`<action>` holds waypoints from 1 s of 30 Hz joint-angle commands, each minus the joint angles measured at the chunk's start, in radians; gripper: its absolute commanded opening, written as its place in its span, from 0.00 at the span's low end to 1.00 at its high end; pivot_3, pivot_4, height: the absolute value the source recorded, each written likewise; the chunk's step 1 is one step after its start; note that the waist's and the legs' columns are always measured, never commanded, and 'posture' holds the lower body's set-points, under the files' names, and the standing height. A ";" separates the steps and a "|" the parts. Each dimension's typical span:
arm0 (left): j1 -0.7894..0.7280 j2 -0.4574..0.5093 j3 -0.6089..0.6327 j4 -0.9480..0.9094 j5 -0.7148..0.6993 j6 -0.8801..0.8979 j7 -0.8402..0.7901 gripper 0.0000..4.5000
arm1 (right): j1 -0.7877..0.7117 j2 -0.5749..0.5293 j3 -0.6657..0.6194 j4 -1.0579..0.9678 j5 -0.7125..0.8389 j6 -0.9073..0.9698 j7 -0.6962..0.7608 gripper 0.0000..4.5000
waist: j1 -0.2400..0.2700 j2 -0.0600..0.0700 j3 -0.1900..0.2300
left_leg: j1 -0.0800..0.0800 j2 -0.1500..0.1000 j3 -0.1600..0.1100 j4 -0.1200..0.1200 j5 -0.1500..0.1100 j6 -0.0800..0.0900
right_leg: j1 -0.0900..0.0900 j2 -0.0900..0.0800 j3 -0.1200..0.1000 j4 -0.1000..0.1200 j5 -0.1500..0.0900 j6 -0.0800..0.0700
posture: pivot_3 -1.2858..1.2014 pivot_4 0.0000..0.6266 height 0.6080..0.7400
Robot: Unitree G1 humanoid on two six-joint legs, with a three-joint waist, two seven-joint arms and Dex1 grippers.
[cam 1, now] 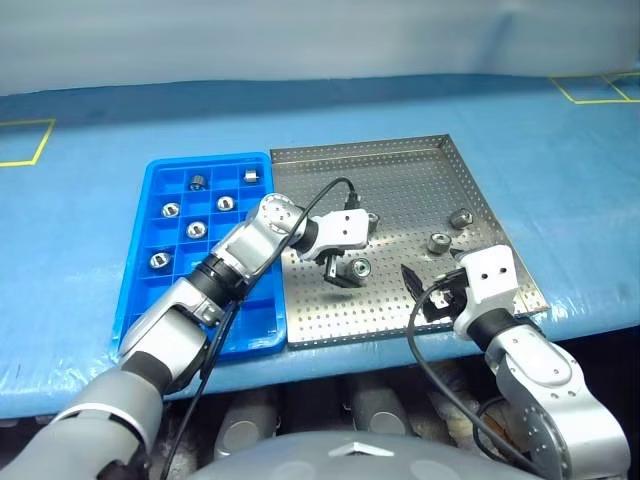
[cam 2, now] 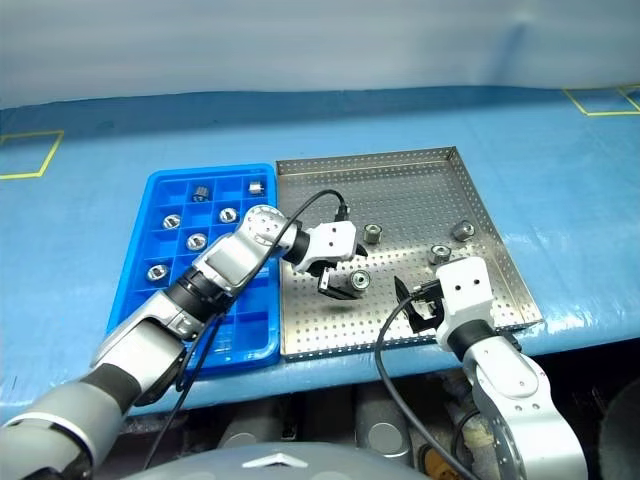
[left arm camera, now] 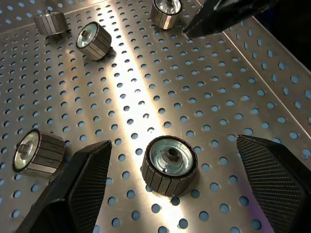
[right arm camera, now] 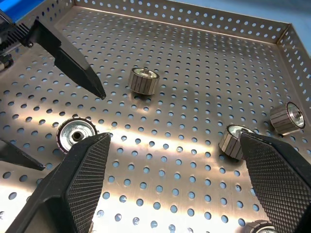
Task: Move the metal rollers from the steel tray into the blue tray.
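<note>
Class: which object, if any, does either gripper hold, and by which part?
Nothing. The left gripper stands open around a shiny ribbed metal roller without touching it; the right gripper is open and empty.

Bright, even overhead light is washing the scene, a hot glare streak is running across the steel tray (left arm camera: 272, 73) in the left wrist view, and the near fingers (right arm camera: 82, 184) are looking soft.

No readable txt, labels, brands or nos. anywhere: none on steel tray (cam 1: 480, 190), blue tray (cam 1: 150, 215) or rollers (left arm camera: 169, 165). Only marks: yellow tape outlines on the desk's blue cover (cam 1: 25, 141), not letters.
</note>
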 commanded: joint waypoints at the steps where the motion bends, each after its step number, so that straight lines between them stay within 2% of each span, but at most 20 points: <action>1: -0.020 -0.038 -0.005 0.047 0.044 -0.063 0.030 1.00 | -0.006 0.009 0.001 -0.043 -0.004 -0.028 -0.012 1.00 | -0.002 0.000 0.000 | 0.000 0.000 0.000 0.000 0.000 0.000 | 0.000 0.000 0.000 0.000 0.000 0.000 | 0.44 0.24 1.00; 8: -0.008 -0.062 -0.035 0.132 0.128 -0.128 0.043 1.00 | -0.020 0.016 0.012 -0.038 -0.005 -0.036 -0.021 1.00 | -0.005 0.000 0.000 | 0.000 0.001 0.001 0.000 0.000 0.001 | 0.000 0.001 0.000 0.000 0.000 0.000 | 0.44 0.24 1.00; 11: -0.005 -0.054 -0.045 0.148 0.155 -0.150 0.036 0.87 | -0.025 0.015 0.010 -0.038 -0.005 -0.036 -0.021 1.00 | -0.004 0.000 0.000 | 0.000 0.001 0.001 0.000 0.000 0.001 | 0.000 0.001 0.000 0.000 0.000 0.000 | 0.44 0.24 1.00; 18: -0.014 -0.024 0.039 0.048 0.105 -0.104 0.001 0.38 | -0.046 0.005 0.009 -0.030 -0.001 -0.035 -0.013 1.00 | -0.007 0.000 0.000 | 0.000 0.002 0.002 0.001 -0.001 0.001 | 0.000 0.001 0.001 0.000 0.001 0.001 | 0.46 0.24 1.00; 24: -0.013 0.051 0.167 -0.156 0.035 -0.001 0.012 0.38 | -0.134 -0.016 0.056 0.001 0.006 -0.023 0.010 1.00 | 0.000 0.000 0.000 | 0.000 0.002 0.002 0.001 -0.001 0.001 | -0.001 0.001 0.001 0.001 0.001 0.001 | 0.48 0.24 1.00; 28: 0.029 0.123 0.291 -0.343 -0.022 0.114 0.061 0.38 | -0.251 -0.008 0.147 0.043 0.013 -0.020 0.032 1.00 | 0.001 0.001 0.000 | 0.000 0.002 0.002 0.001 -0.001 0.001 | -0.001 0.001 0.001 0.000 0.001 0.001 | 0.50 0.24 1.00; 30: 0.094 0.193 0.366 -0.461 -0.030 0.188 0.098 0.38 | -0.336 0.014 0.228 0.091 0.016 -0.019 0.048 1.00 | -0.001 0.001 0.000 | 0.001 0.003 0.002 0.000 -0.001 0.001 | -0.001 0.001 0.001 0.000 0.001 0.000 | 0.52 0.24 1.00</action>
